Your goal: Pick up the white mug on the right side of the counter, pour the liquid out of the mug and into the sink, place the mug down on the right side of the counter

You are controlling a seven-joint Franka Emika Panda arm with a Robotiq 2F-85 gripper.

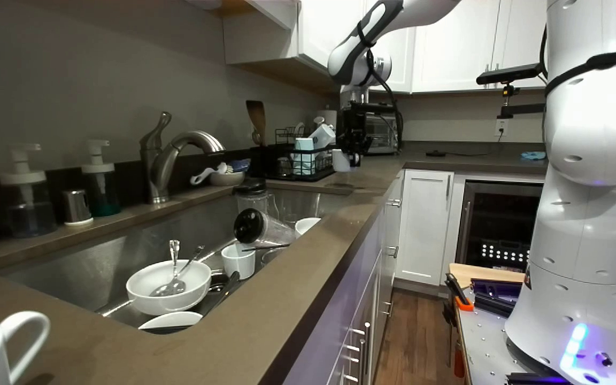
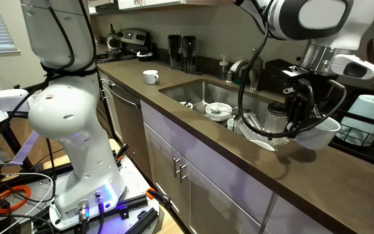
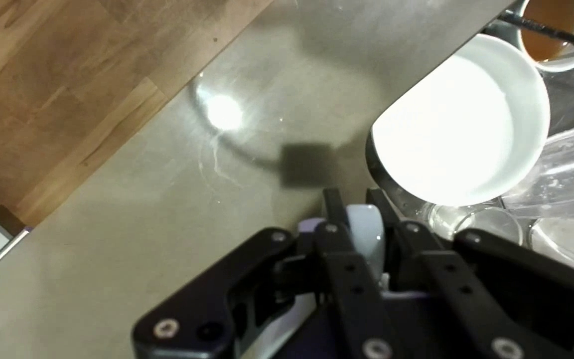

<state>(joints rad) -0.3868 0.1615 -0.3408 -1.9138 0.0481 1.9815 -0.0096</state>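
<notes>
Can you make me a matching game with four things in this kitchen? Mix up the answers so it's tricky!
Things:
1. end effector
2. silver tap
3. light blue cup
4. white bowl with a spoon in it

Where it is or what it's doing:
a. down inside the sink
b. in the black rack
c. holding a white mug
d. just behind the sink

Right pairs: 1-c, 2-d, 3-b, 4-a
</notes>
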